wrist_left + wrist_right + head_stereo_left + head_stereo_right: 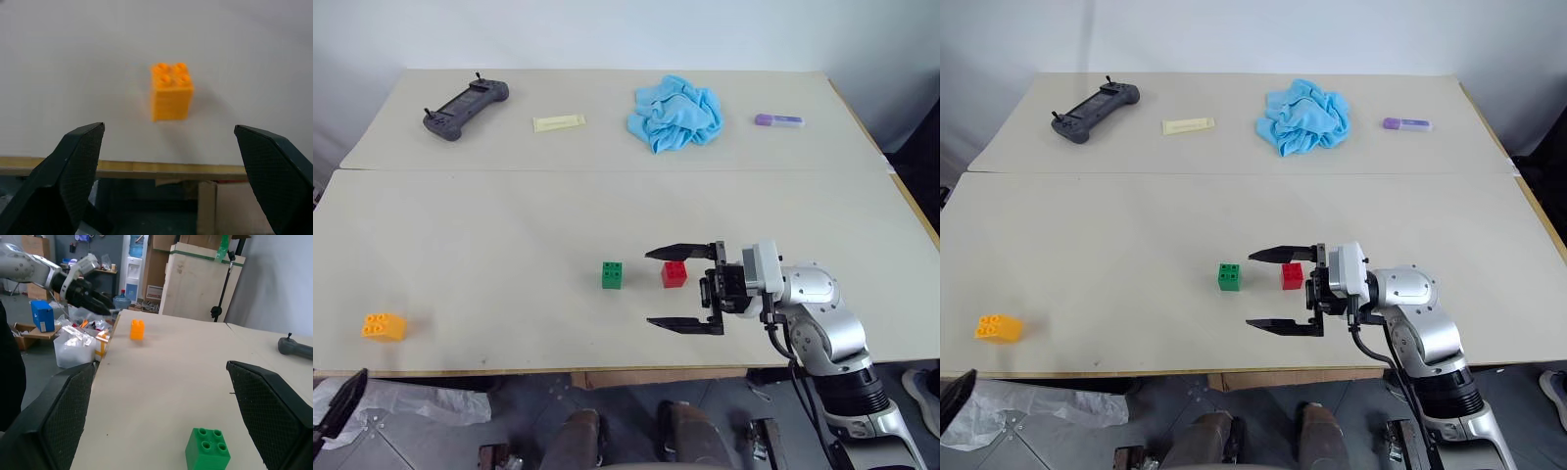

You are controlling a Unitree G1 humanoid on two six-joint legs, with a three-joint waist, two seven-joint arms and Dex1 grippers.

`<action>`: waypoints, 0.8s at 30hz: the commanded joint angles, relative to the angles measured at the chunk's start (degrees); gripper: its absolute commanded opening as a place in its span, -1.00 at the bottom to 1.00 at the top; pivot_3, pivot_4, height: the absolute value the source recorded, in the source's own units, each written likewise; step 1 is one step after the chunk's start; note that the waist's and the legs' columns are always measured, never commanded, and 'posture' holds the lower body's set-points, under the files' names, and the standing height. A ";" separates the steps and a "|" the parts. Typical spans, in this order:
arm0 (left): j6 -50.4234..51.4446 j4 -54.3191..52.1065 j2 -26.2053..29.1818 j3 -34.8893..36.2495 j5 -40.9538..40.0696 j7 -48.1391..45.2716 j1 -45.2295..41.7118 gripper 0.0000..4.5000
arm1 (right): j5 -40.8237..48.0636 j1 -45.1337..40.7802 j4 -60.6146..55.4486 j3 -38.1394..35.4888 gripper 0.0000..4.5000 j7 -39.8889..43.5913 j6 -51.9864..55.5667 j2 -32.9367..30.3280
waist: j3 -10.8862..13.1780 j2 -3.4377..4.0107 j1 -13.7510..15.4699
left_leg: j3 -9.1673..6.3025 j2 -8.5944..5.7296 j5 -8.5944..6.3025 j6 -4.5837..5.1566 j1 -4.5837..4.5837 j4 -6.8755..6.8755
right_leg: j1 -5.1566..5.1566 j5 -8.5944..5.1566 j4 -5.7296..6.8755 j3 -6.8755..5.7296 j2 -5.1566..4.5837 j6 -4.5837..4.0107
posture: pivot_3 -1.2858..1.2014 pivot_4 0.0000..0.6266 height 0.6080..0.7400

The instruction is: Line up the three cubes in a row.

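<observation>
Both jaws stand wide, holding nothing. Head view: right gripper (683, 289) hovers beside red studded plastic cube (674, 274) and green studded plastic cube (613, 275). Left wrist view: left gripper (171, 178) faces orange-yellow studded plastic cube (171, 91), stranded near the table edge; fetching it probably comes next.

Bright, even light falls from above on the pale counter (509, 225), shadows under things staying short and soft with no glare, while the orange cube (171, 90) looks slightly blurred in the left wrist view.
</observation>
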 commanded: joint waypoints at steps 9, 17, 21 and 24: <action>-3.17 4.31 2.45 -8.42 5.21 10.21 -9.75 1.00 | 1.27 -0.83 -3.88 0.40 1.00 -1.22 2.93 0.16 | -0.02 -0.01 -0.25 | 0.02 0.00 0.00 -0.02 0.00 -0.04 | -0.07 0.00 0.06 -0.02 0.04 0.00 | 0.03 -0.52 1.00; -6.16 9.35 2.78 -10.91 6.09 10.86 -11.51 0.47 | 0.05 -0.89 -4.42 -0.51 1.00 -3.66 2.43 0.01 | -0.03 -0.04 -0.13 | 0.03 -0.02 0.00 -0.01 -0.04 -0.04 | -0.08 0.00 0.13 -0.04 0.04 0.01 | 0.03 -0.52 1.00; -4.74 10.15 4.30 -10.61 4.42 10.52 -12.91 -0.08 | 0.05 -0.45 -4.93 -0.29 1.00 -4.20 2.31 -0.15 | -0.03 -0.04 -0.01 | 0.01 -0.02 0.00 -0.01 -0.03 -0.04 | -0.08 0.00 0.09 -0.05 0.04 0.01 | 0.03 -0.52 1.00; -4.36 10.80 5.85 -10.92 3.76 8.78 -13.49 -0.35 | -0.05 0.15 -5.09 -0.28 1.00 -4.36 2.24 -0.45 | -0.03 -0.04 -0.11 | 0.02 -0.02 0.00 -0.02 -0.04 -0.04 | -0.09 0.00 0.11 -0.05 0.04 0.01 | 0.03 -0.52 1.00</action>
